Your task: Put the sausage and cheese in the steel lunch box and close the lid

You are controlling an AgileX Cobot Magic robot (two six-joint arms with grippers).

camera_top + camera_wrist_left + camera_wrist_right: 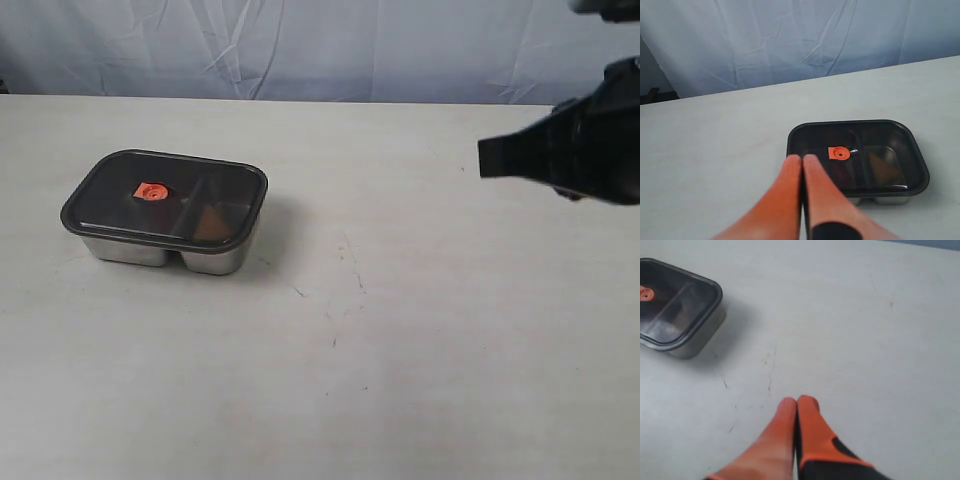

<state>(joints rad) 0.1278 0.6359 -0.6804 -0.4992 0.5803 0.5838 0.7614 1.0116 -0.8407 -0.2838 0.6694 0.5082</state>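
The steel lunch box stands on the left of the table with the dark lid seated on it, its orange-red valve facing up. Through the lid the cheese shows as an orange wedge in one compartment; the sausage is a dim dark-red shape under the valve. In the left wrist view the lid lies just beyond my left gripper, which is shut and empty. My right gripper is shut on nothing, well away from the box. The right arm hangs at the exterior view's right edge.
The white table carries faint scratch marks near its middle. A pale blue cloth backdrop runs behind the far edge.
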